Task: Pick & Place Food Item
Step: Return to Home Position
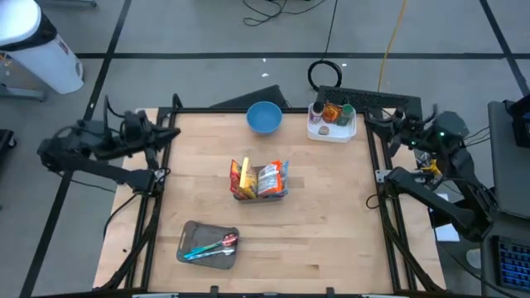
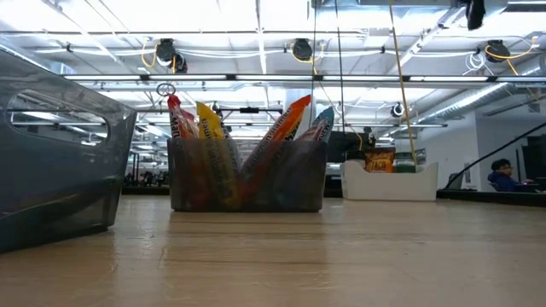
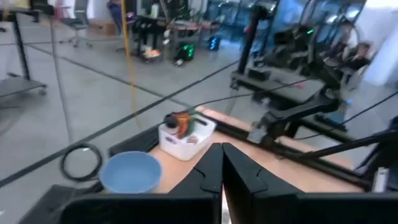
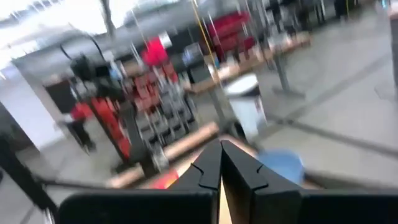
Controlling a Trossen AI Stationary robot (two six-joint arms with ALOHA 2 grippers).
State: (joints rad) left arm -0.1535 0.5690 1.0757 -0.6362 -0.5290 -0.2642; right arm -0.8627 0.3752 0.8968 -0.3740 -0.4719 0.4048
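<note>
Wooden table [image 1: 331, 232] from above: the centre bin [image 1: 259, 197] holds noodle packs [image 1: 263, 179] upright, with the blue noodle pack [image 1: 282, 171] at its right end. The near bin [image 1: 195, 232] has a blue spoon [image 1: 199, 252] and a red utensil [image 1: 228, 241] lying in it. Blue bowl [image 1: 264, 117] and white tray [image 1: 331, 136] sit at the far edge. Left arm [image 1: 91, 161] and right arm [image 1: 431, 186] are folded at the table's sides, well apart from the bins.

Low view: packs poke above the centre bin's rim; a person [image 2: 502, 175] sits far back.

Left wrist: left gripper [image 3: 222, 152] jaws pressed together, holding nothing — bowl and tray ahead.

Right wrist: right gripper [image 4: 221, 149] same — tips meeting, empty.
</note>
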